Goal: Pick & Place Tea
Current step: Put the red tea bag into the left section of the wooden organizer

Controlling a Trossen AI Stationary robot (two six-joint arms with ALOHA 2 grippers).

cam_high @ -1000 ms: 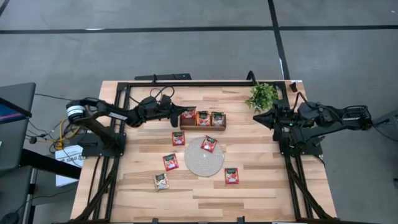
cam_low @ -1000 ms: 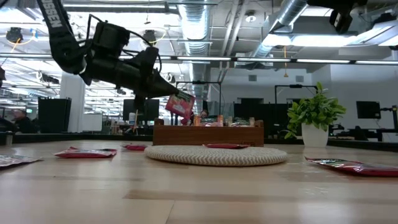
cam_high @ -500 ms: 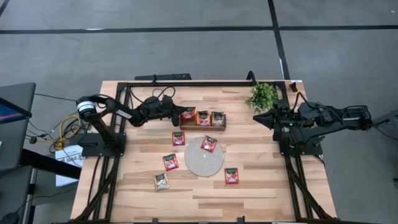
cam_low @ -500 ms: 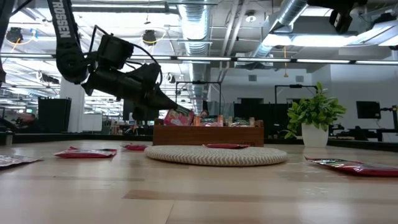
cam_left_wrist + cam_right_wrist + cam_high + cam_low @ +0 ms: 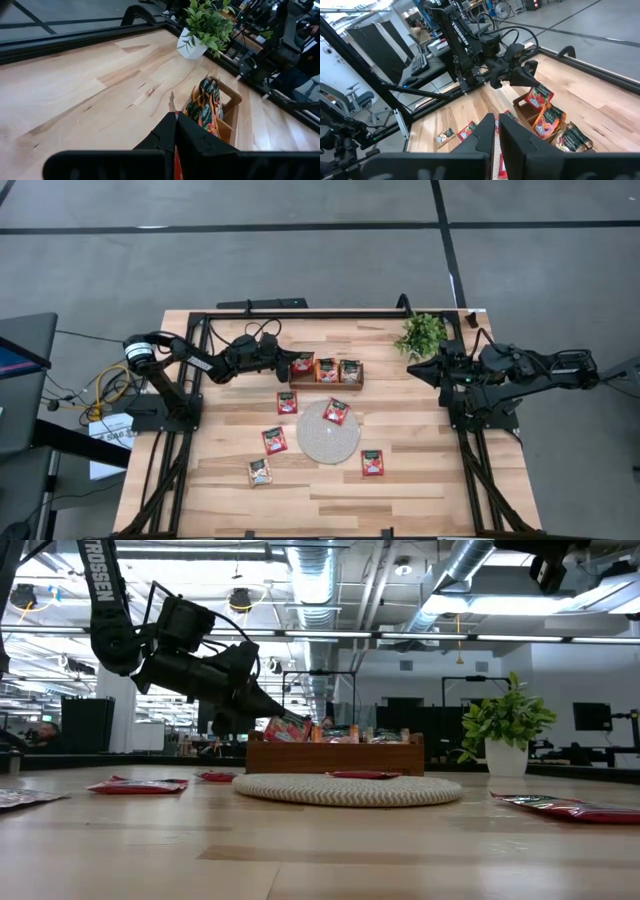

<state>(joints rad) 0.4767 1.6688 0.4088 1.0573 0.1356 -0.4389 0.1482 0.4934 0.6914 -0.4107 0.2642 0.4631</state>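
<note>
My left gripper (image 5: 291,363) is shut on a red tea sachet (image 5: 539,96) at the left end of the brown wooden tray (image 5: 326,383). The sachet's lower end dips into the tray's left compartment. Two more sachets (image 5: 327,370) (image 5: 350,370) stand in the tray's other compartments. One sachet (image 5: 336,412) lies on the round mat (image 5: 325,442). Several others lie flat on the table (image 5: 287,402) (image 5: 274,440) (image 5: 372,463). My right gripper (image 5: 412,367) waits shut, raised over the table's right side. My left gripper pinches the sachet's upper edge (image 5: 535,88) between its two fingers. The fingers come from the table's left, slanting a little down. The sachet hangs tilted below the fingertips (image 5: 296,721), its lower end inside the left compartment. Whether it rests on the tray, I cannot tell.
A small potted plant (image 5: 422,335) stands at the far right, beyond the tray. A black frame (image 5: 300,314) runs along the table's far edge. Bare wood lies along the near edge (image 5: 330,505).
My left gripper has gone down toward the tray's left compartment, still shut on the sachet. The sachet, first held clear above the tray, now sits lower with its end at the compartment.
</note>
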